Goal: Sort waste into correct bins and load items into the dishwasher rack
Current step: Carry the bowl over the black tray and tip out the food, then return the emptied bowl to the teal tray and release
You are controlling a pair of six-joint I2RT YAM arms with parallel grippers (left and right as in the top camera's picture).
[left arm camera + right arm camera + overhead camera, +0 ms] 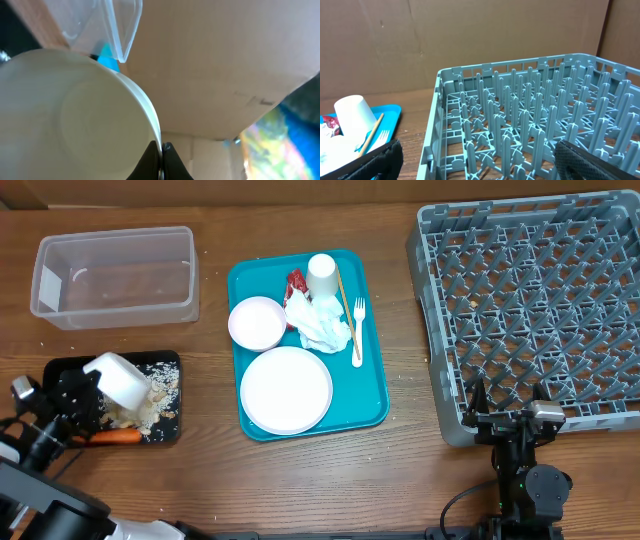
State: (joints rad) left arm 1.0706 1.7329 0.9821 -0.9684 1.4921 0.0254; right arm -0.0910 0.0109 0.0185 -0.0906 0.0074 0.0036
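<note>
A smooth, round white bowl (125,378) is held tilted over the black tray (170,436) near the table's left edge. Its thin rim is pinched between the fingers of the left gripper (161,160). Crumbly beige scraps (160,385) and an orange carrot piece (112,436) are seen in that tray. The right gripper (479,162) is spread wide beside the grey plastic lattice rack (540,290).
</note>
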